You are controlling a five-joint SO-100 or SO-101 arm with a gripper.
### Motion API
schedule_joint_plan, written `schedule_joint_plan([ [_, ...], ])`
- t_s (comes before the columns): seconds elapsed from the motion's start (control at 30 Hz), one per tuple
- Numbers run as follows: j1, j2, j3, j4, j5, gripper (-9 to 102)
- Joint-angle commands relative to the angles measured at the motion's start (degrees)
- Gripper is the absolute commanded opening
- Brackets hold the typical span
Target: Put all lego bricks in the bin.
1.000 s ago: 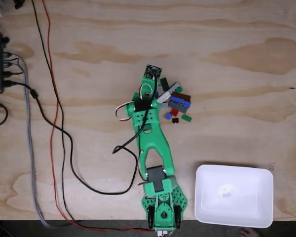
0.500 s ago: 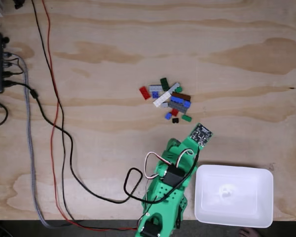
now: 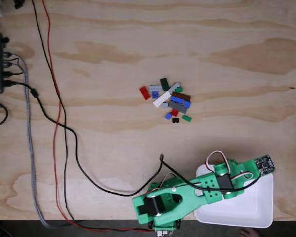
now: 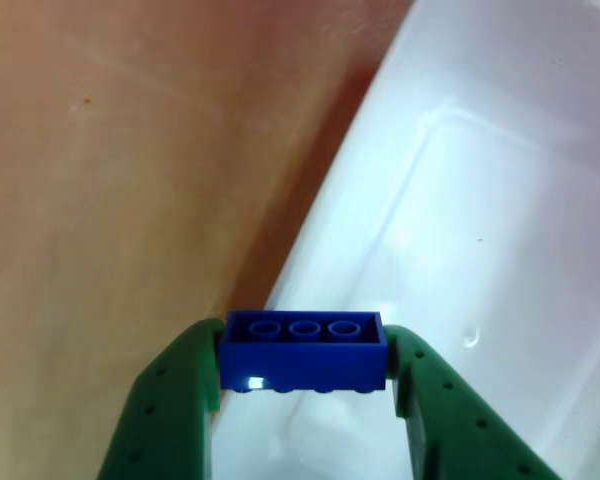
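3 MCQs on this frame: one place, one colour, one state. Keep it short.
1. Where is the gripper?
A. over the pile
B. over the bin
C. by the cables

2. Colour of the held brick?
A. red
B. blue
C. white

3. State of the gripper?
A. open, empty
B. shut on a brick
C. shut, empty

Key: 1 B, the other view shows the white bin under the gripper; 2 B, the brick between the fingers is blue; 3 B, both fingers press its ends.
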Motion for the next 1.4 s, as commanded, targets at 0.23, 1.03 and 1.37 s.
schedule_joint_plan([
  [0.23, 9.84, -0.53, 1.05, -1.49, -4.04, 0],
  [1.03, -52.21, -38.58, -49.83, 26.10, 23.03, 17],
  [1.37, -76.29, -45.62, -40.08, 15.29, 28.56, 19],
])
